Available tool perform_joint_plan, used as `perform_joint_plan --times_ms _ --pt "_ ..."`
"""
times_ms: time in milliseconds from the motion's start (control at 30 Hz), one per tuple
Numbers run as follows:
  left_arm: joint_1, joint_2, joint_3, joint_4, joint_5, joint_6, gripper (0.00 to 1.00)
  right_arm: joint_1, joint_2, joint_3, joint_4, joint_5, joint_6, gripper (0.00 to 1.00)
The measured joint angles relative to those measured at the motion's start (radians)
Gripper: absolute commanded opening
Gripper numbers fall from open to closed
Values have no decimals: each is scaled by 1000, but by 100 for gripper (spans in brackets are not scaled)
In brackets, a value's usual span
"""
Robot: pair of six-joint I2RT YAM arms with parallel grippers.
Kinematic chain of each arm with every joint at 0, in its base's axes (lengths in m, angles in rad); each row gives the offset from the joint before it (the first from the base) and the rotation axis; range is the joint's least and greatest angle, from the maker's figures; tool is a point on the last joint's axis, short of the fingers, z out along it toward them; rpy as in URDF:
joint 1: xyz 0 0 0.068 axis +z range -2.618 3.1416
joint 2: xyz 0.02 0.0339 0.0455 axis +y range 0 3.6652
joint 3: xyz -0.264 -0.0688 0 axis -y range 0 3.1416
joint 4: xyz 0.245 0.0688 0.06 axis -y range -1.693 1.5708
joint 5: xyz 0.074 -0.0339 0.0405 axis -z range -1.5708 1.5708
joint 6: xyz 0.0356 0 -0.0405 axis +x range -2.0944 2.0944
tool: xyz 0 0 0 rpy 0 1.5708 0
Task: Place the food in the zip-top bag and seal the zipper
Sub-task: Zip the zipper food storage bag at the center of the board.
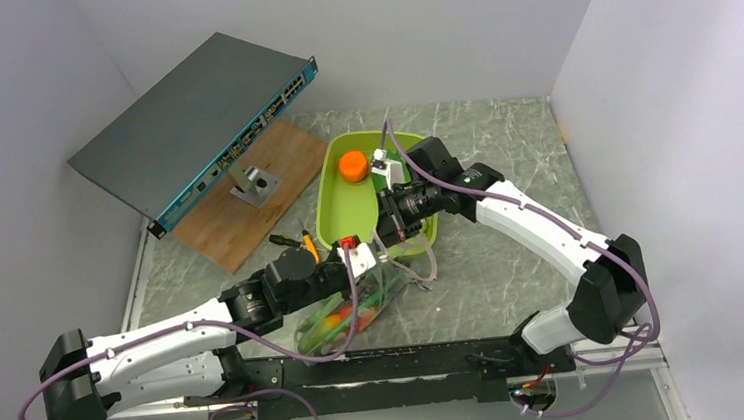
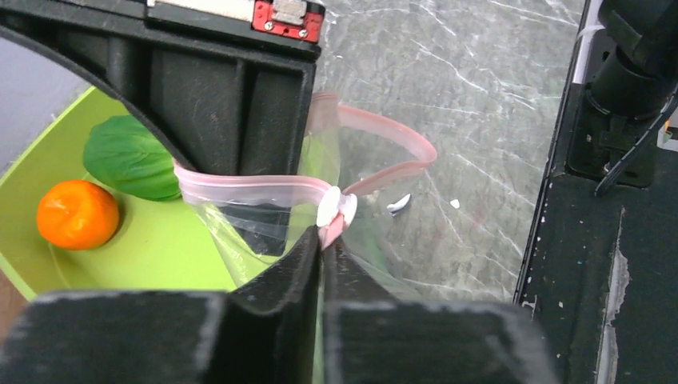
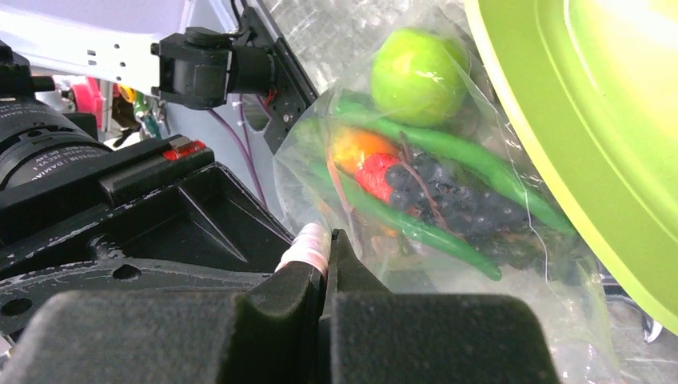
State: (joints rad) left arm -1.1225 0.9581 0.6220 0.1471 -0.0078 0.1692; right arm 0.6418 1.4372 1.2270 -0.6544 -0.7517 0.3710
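The clear zip-top bag (image 1: 351, 312) lies in front of the lime-green tub (image 1: 343, 212) and holds a round green fruit (image 3: 417, 76), dark grapes (image 3: 448, 200), a red piece and long green vegetables. My left gripper (image 2: 328, 240) is shut on the pink zipper (image 2: 264, 188) beside its white slider (image 2: 336, 206). My right gripper (image 3: 324, 256) is shut on the pink zipper edge (image 3: 308, 246). The zipper forms an open loop (image 2: 400, 148). An orange (image 1: 351, 165) and a green bok choy leaf (image 2: 132, 160) lie in the tub.
A grey network switch (image 1: 190, 119) leans on a wooden board (image 1: 247, 205) at the back left. An orange-handled tool (image 1: 307, 243) lies left of the tub. White walls close in the left, back and right sides. A black rail (image 1: 380, 365) runs along the near edge.
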Motion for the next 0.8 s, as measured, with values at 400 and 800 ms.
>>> perform_joint_plan --times_ms 400,800 --pt "0 -122 92 -153 56 -90 0 39 -143 67 -189 443 -91 57" --pt "5 -232 114 -217 99 -188 0 82 -479 51 -119 514 -253 70"
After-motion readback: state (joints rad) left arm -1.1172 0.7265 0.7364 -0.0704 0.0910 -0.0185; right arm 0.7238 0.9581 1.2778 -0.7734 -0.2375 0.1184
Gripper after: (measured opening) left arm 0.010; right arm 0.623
